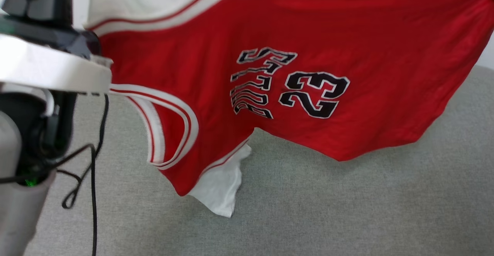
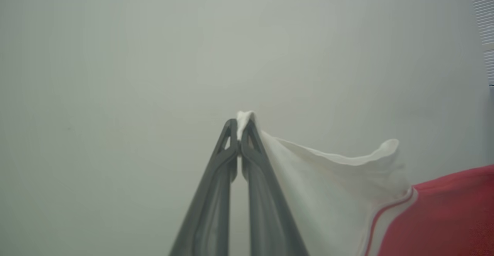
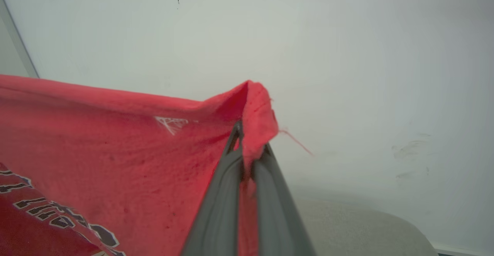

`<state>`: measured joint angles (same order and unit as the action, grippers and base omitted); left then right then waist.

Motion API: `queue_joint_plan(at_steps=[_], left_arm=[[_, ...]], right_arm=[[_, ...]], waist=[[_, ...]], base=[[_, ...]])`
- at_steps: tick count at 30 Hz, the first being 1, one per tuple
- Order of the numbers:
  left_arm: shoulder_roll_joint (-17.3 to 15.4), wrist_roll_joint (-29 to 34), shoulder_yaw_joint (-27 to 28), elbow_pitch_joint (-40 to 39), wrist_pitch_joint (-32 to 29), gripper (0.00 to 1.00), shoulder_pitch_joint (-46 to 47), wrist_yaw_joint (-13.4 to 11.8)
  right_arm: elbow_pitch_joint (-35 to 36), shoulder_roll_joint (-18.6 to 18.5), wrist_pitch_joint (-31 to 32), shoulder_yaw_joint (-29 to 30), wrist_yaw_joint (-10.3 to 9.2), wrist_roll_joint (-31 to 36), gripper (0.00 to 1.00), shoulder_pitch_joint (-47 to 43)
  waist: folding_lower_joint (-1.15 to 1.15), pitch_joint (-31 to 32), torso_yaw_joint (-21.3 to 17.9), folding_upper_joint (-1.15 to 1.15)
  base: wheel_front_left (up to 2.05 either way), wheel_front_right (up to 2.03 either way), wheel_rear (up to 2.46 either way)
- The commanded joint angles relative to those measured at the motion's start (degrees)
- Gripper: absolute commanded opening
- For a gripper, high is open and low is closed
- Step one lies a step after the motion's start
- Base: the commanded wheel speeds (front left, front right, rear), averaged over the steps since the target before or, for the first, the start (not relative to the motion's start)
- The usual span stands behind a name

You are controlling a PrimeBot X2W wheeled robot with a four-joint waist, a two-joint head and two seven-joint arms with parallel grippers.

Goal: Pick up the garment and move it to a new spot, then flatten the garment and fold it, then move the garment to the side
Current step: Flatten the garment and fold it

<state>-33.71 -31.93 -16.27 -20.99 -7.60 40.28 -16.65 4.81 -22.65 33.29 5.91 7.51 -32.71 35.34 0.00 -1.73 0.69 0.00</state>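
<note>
Head view shows you the garment held up and spread wide, its lettering turned sideways toward the camera. Its lowest red edge and the lower white sleeve hang close over the grey cloth surface; you cannot tell whether they touch it.

Your left end effector is clamped on the tip of the upper white sleeve, and the cloth falls away to the right of its fingers. Your right end effector is pinched on a red hem corner, with the body of the shirt spreading off to its left.

The pick-up looks done, and you appear to be carrying the shirt or about to lay it down at the new spot. Flattening, folding and moving it aside all seem yet to do.
</note>
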Motion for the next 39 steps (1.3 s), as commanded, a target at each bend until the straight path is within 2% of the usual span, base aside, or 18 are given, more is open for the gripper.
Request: queue_joint_plan(at_steps=[1, 10, 21, 26, 30, 39], left_arm=[[-0.4, 0.5, 0.5, 0.5, 0.3, 0.00, 2.3, 0.5], [-3.8, 2.1, 0.9, 4.5, -1.3, 0.00, 13.4, 4.4], [-6.6, 5.8, -1.6, 18.6, -1.4, 0.00, 37.3, 14.4], [-5.2, 9.0, -3.2, 29.1, 1.1, 0.00, 50.8, 17.8], [-2.4, 11.2, -4.9, 38.9, 4.2, 0.00, 61.1, 19.6], [3.1, 16.9, -7.1, 56.2, 18.4, 0.00, 75.4, 18.1]], right_arm=[[0.5, 0.3, -0.1, 0.6, -0.05, 0.6, 0.00, 1.6], [0.3, -0.2, -0.3, 1.7, -0.06, 1.8, 0.00, 9.4], [-6.0, -3.4, -1.5, -0.3, -0.07, 6.9, 0.00, 28.6], [-12.4, -4.9, -4.8, -3.9, -0.08, 10.9, 0.00, 38.9], [-19.7, -4.6, -8.3, -5.8, -0.08, 13.5, 0.00, 48.0], [-37.3, -0.1, -18.5, -5.4, -0.09, 19.9, 0.00, 64.3]], waist=[[0.00, -1.3, -0.4, 0.00], [0.00, -9.6, -0.8, 0.00], [0.00, -25.7, -0.6, 0.00], [0.00, -31.6, -0.6, 0.00], [0.00, -35.5, -0.4, 0.00], [0.00, -42.4, 0.9, 0.00]], base=[[0.00, 0.00, 0.00], [0.00, 0.00, 0.00], [0.00, 0.00, 0.00], [0.00, 0.00, 0.00], [0.00, 0.00, 0.00], [0.00, 0.00, 0.00]])
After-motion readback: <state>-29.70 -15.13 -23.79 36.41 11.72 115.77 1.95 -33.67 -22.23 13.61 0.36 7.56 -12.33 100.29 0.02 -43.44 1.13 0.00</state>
